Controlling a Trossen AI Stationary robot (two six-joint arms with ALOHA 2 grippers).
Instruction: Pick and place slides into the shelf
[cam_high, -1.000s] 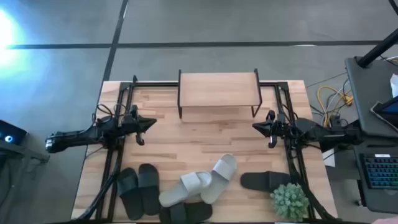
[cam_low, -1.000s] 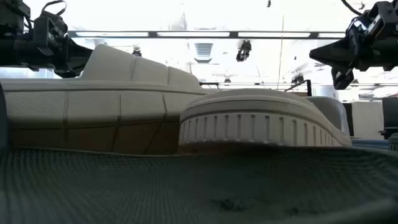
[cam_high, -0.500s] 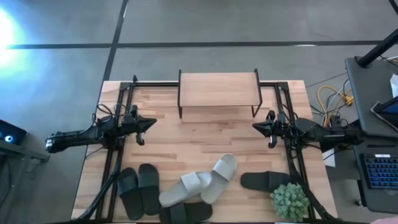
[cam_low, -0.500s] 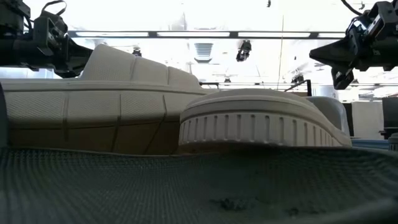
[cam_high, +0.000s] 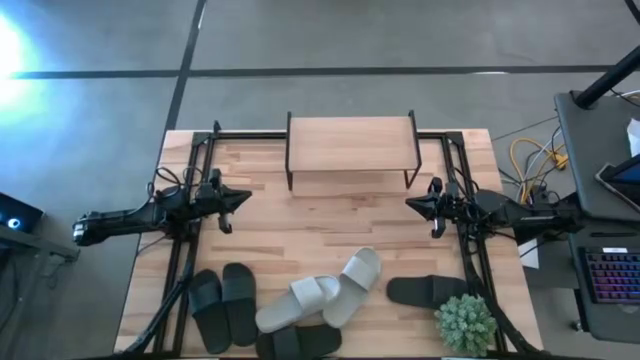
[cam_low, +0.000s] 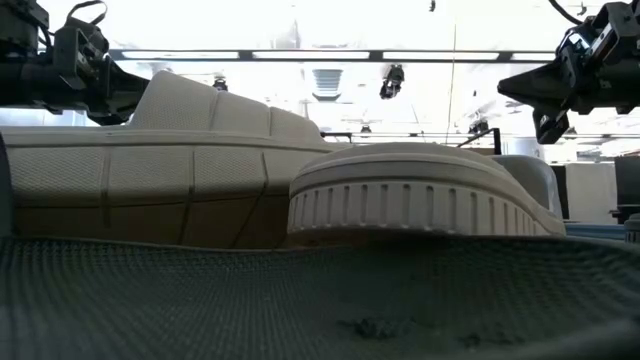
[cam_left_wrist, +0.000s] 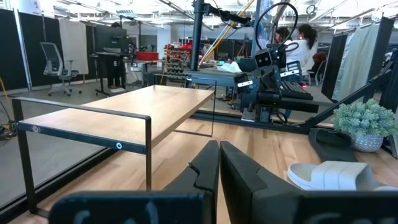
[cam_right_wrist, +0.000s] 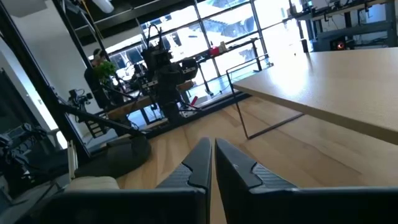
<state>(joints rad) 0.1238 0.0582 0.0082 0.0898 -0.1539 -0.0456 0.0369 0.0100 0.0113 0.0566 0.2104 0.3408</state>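
Several slides lie sole-down by the table's near edge: two black ones (cam_high: 224, 303) at the near left, two white ones (cam_high: 322, 291) in the middle, crossing each other, one black (cam_high: 300, 342) at the near edge under them, one black (cam_high: 428, 291) at the near right. The shelf (cam_high: 351, 144) stands at the far edge, its light wood top bare. My left gripper (cam_high: 246, 197) hovers shut over the table's left side. My right gripper (cam_high: 410, 204) hovers shut over the right side. Both point toward the table's middle, well above the wood.
A green potted plant (cam_high: 465, 322) stands at the near right corner beside the black slide. Black frame rails (cam_high: 190, 240) run along both sides of the table. Bare wood (cam_high: 330, 215) lies between the grippers and the shelf. People show far off in the room (cam_left_wrist: 301, 43).
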